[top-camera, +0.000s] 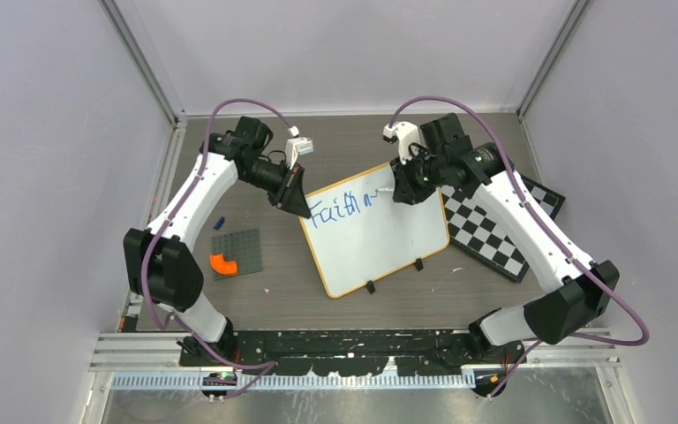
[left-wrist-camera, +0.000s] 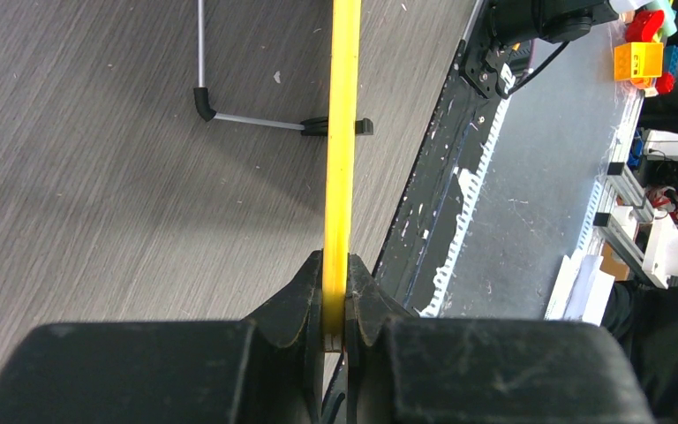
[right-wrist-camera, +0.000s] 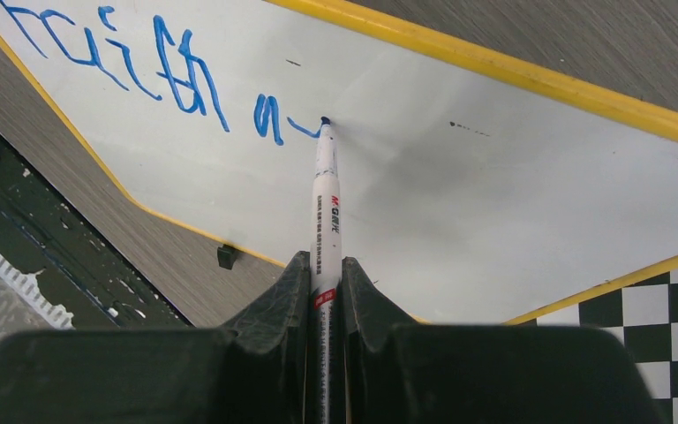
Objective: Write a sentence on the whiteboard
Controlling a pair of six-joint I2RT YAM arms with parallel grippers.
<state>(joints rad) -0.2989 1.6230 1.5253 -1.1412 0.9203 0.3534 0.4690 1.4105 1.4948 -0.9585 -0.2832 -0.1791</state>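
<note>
The whiteboard (top-camera: 380, 234) lies tilted in the middle of the table, white with a yellow frame and two black clip feet at its near edge. Blue writing (top-camera: 335, 210) runs along its far-left part. My left gripper (top-camera: 301, 207) is shut on the board's far-left corner; the left wrist view shows the yellow frame (left-wrist-camera: 339, 159) edge-on between the jaws. My right gripper (top-camera: 403, 190) is shut on a white marker (right-wrist-camera: 326, 212), whose blue tip touches the whiteboard (right-wrist-camera: 459, 203) at the end of the last blue stroke (right-wrist-camera: 269, 119).
A black-and-white checkered board (top-camera: 494, 225) lies right of the whiteboard, partly under it. A grey baseplate (top-camera: 237, 252) with an orange piece (top-camera: 223, 263) sits at the left, a small blue object (top-camera: 219, 222) beside it. The arm bases and black rail (top-camera: 362, 349) line the near edge.
</note>
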